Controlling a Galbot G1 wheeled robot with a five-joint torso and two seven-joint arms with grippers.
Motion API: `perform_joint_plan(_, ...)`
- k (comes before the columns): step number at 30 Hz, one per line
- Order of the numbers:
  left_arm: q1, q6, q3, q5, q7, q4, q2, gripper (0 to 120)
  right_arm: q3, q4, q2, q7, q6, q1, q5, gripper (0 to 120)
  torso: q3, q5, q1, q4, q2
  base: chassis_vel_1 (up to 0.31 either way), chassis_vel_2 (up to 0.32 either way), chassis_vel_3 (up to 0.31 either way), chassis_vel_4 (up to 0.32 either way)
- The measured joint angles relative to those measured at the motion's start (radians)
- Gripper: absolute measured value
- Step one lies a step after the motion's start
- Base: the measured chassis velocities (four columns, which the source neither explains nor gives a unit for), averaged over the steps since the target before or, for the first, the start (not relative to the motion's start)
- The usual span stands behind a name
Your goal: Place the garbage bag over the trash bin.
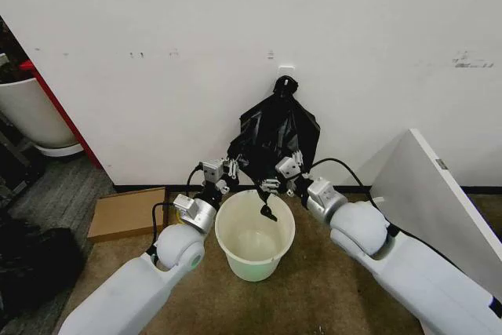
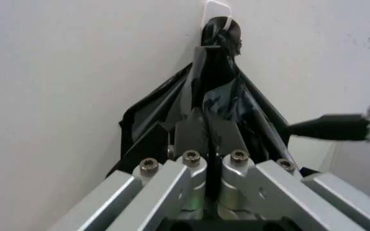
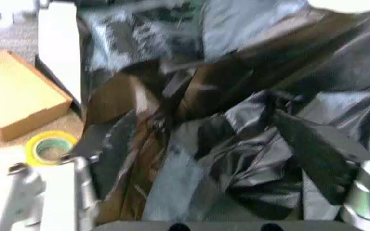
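Note:
The round white trash bin stands on the brown floor against the wall, between my two arms. Above it, a bundle of black bags hangs from a white wall hook, knotted at its top. My left gripper is at the bundle's lower left edge. Its fingers are shut on a thin sheet of the garbage bag. My right gripper is open at the lower right edge, over the bin's mouth. Crinkled black plastic lies between its spread fingers.
A flat cardboard box lies on the floor left of the bin, with a yellow tape roll near it. A white panel leans at the right. A larger white tub with a red bar stands far left, and dark clutter lies below it.

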Motion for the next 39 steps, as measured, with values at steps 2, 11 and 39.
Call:
perform_joint_plan(2, 0.001, 0.000, 0.000, 0.001, 0.002, 0.000, -0.001, 0, -0.010, -0.002, -0.012, -0.014, -0.013, 0.003, 0.011, 72, 0.000, 0.0002, 0.000, 0.0000, 0.000, 0.000, 0.000, 0.000, 0.000)
perform_joint_plan(11, 0.005, -0.001, 0.000, 0.005, 0.003, -0.001, -0.003, 0, -0.036, -0.010, -0.056, -0.034, -0.073, 0.031, 0.029, 39, 0.000, 0.0002, 0.000, -0.0001, 0.000, 0.000, 0.000, 0.000, 0.000)
perform_joint_plan(39, 0.170, 0.007, -0.123, -0.007, -0.007, -0.127, 0.022, 0, 0.299, 0.216, 0.056, 0.116, 0.204, -0.314, 0.509, 0, 0.000, 0.0001, 0.000, 0.0001, 0.000, 0.000, 0.000, 0.000, 0.000)
